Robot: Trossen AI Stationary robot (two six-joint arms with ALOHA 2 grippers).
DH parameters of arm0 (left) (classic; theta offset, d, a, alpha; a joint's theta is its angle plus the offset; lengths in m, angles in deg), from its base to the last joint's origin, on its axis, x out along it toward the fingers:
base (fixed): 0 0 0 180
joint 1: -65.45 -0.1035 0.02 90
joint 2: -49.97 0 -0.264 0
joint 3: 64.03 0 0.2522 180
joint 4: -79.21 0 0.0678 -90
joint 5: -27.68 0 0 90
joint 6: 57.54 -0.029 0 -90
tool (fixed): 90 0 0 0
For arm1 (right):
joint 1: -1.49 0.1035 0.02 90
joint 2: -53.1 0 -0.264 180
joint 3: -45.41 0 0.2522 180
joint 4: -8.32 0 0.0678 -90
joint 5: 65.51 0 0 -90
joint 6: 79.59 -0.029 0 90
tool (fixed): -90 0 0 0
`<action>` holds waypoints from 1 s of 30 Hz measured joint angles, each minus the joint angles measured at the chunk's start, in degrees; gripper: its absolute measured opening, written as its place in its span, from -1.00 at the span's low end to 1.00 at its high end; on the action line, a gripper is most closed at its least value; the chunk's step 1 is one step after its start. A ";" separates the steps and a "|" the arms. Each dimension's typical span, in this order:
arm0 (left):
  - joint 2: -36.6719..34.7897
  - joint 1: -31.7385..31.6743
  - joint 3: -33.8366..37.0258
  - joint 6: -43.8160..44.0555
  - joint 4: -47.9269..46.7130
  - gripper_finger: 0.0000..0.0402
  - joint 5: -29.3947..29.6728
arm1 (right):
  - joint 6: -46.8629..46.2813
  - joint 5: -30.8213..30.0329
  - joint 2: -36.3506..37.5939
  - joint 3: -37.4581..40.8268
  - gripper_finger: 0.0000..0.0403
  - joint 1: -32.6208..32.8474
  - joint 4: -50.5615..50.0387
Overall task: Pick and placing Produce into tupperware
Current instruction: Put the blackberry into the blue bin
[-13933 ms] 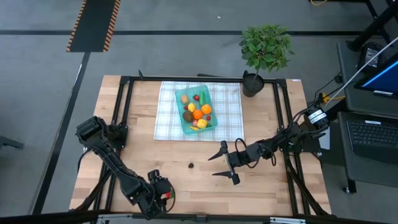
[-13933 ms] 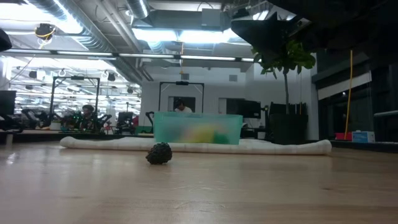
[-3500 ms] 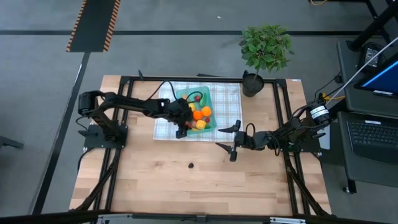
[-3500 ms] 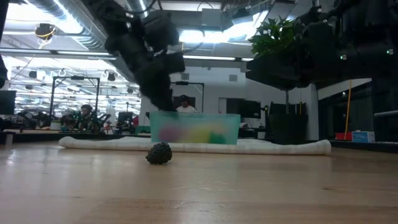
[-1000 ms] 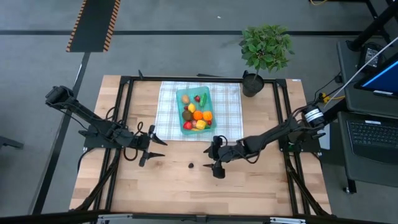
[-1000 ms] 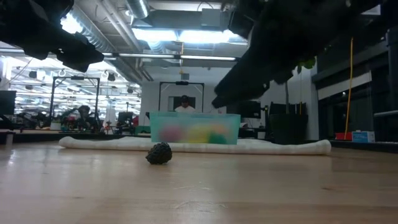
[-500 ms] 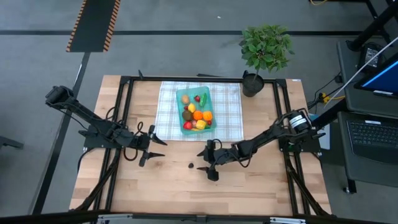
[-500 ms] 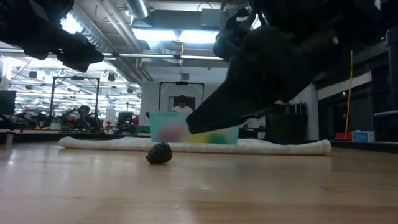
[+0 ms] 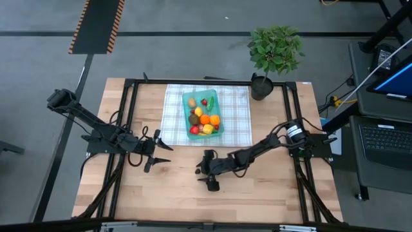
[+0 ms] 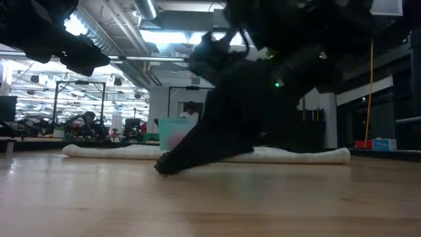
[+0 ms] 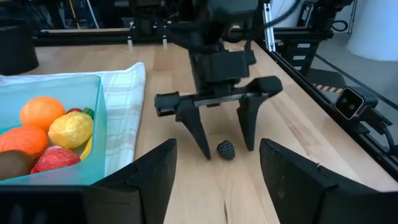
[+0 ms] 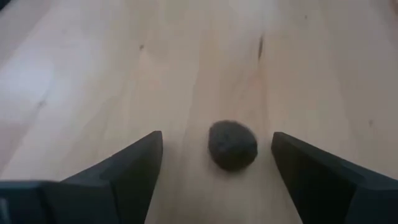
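Around the dark berry [image 11: 226,149] on the bare table [image 9: 270,193], the right gripper [image 11: 222,147] stands low with its fingers [image 12: 127,171] spread wide, one on each side of the berry, apart from it and holding nothing. Beyond the berry lies the checked cloth [image 9: 235,122] bearing the tub [image 9: 187,118], filled with an orange [image 9: 204,119], lemon [image 9: 208,129] and other produce. Left of the berry, the left gripper [image 9: 159,147] hovers part open and empty.
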 joint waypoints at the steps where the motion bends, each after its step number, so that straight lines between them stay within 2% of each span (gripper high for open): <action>1: 0.00 0.00 0.00 0.00 0.00 0.10 0.00 | -0.06 -0.23 -0.36 -1.42 0.52 -0.17 -2.31; 4: 0.00 0.00 0.00 0.00 0.00 0.09 0.00 | -0.33 -0.10 -0.93 -4.39 0.52 -0.60 -7.24; 9: 0.00 0.00 0.00 0.00 0.00 0.11 0.00 | 1.13 -0.14 -1.06 -5.45 0.47 -0.65 -8.28; 21: 0.00 0.00 0.00 0.00 0.02 0.09 0.00 | -1.45 -0.53 -1.04 -5.74 0.06 -1.31 -10.90; 30: 0.00 0.00 0.00 0.00 0.01 0.10 0.00 | -1.60 -0.25 -1.00 -5.70 -0.15 -1.48 -11.32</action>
